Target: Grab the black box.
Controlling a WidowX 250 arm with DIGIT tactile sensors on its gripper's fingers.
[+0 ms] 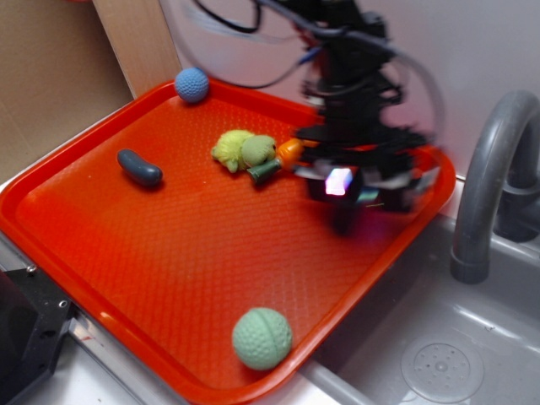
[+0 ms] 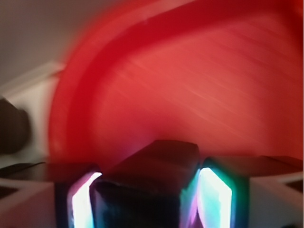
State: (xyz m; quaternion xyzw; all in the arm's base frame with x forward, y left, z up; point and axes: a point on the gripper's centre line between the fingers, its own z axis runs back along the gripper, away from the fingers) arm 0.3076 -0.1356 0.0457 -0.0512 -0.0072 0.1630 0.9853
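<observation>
Pincer (image 2: pixel 145 199) sits clamped on the small glossy black box (image 2: pixel 152 175); grip should hold firm, lifting straight above the red plastic tray (image 1: pixel 169 253).

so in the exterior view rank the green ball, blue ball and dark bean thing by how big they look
1. green ball, though it sits nearest the camera
2. dark bean
3. blue ball, close to the bean, so unsure

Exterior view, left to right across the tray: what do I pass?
Dark bean-shaped object → blue ball → yellow-green plush toy → green ball → gripper → faucet.
</observation>
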